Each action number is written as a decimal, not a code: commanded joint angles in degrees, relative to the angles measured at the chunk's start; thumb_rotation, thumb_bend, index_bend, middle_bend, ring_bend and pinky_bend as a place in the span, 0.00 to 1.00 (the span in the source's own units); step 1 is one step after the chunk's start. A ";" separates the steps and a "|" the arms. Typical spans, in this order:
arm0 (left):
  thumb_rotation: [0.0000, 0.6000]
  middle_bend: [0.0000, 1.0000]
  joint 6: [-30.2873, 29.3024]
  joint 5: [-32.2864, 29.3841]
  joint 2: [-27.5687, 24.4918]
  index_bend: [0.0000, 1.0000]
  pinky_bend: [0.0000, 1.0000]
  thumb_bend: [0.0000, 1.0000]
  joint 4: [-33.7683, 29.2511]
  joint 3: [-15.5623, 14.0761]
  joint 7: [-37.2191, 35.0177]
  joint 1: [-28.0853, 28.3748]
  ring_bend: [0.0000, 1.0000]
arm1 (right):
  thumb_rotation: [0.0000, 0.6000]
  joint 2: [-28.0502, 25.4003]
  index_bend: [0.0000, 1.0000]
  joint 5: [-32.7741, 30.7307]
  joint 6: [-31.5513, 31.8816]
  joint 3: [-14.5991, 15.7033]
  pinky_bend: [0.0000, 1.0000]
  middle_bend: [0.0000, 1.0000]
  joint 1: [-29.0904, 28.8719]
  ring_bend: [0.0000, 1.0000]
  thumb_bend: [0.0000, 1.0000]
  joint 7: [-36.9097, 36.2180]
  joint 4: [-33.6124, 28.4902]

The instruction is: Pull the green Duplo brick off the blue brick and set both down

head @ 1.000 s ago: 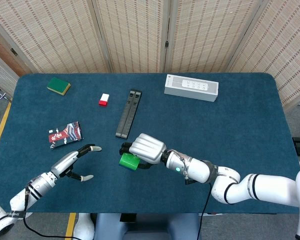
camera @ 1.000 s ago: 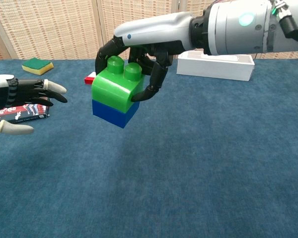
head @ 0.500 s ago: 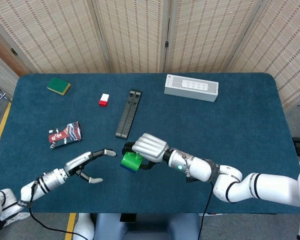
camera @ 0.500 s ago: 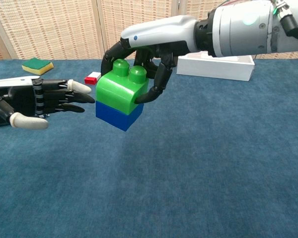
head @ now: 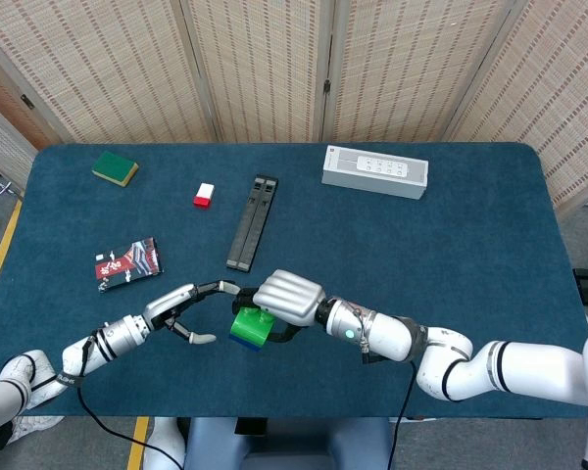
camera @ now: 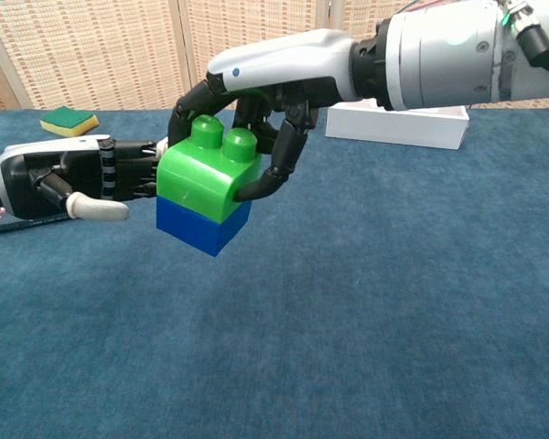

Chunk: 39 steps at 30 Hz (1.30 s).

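My right hand [head: 288, 296] [camera: 256, 119] grips the green brick [camera: 204, 177] [head: 248, 324] from above and holds it clear of the table. The blue brick [camera: 199, 228] is still stuck under the green one. My left hand [head: 183, 311] [camera: 78, 176] is open just to the left of the stack, fingers stretched toward it and behind its left side. From the chest view I cannot tell whether those fingers touch the bricks.
On the blue table [head: 451, 245] lie a black bar [head: 252, 221], a white box [head: 374, 171], a small red-and-white block [head: 204, 195], a green sponge [head: 115, 168] and a dark packet [head: 128, 263]. All lie farther back than the hands.
My left hand has moved right, from well apart to right beside the brick stack. The right hand has shifted the stack slightly left and lower.
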State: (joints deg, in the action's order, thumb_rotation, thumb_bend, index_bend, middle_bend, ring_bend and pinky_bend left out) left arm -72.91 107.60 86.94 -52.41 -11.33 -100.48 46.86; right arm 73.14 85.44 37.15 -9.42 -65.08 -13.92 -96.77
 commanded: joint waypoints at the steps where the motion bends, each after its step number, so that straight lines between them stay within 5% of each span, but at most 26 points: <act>1: 1.00 0.18 -1.53 1.56 0.73 0.22 0.08 0.27 0.71 -1.55 -1.39 0.92 0.00 | 1.00 0.47 0.82 -0.02 -0.23 0.02 0.73 0.69 -0.24 0.74 0.36 -0.26 0.54; 27: 1.00 0.17 -2.58 0.37 2.14 0.24 0.08 0.27 3.71 -5.53 -6.29 3.08 0.00 | 1.00 2.04 0.82 0.60 0.20 0.28 0.73 0.69 -0.90 0.74 0.36 -2.02 2.23; 39: 1.00 0.18 -2.74 0.25 2.22 0.56 0.08 0.29 3.30 -6.32 -6.06 3.72 0.00 | 1.00 2.09 0.82 0.61 0.38 0.53 0.73 0.69 -0.88 0.73 0.36 -2.06 2.45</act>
State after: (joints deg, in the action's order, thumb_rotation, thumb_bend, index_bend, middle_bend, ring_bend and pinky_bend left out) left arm -75.75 107.92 89.16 -49.03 -17.66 -106.64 50.51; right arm 75.23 86.05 37.53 -8.89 -65.95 -15.98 -94.32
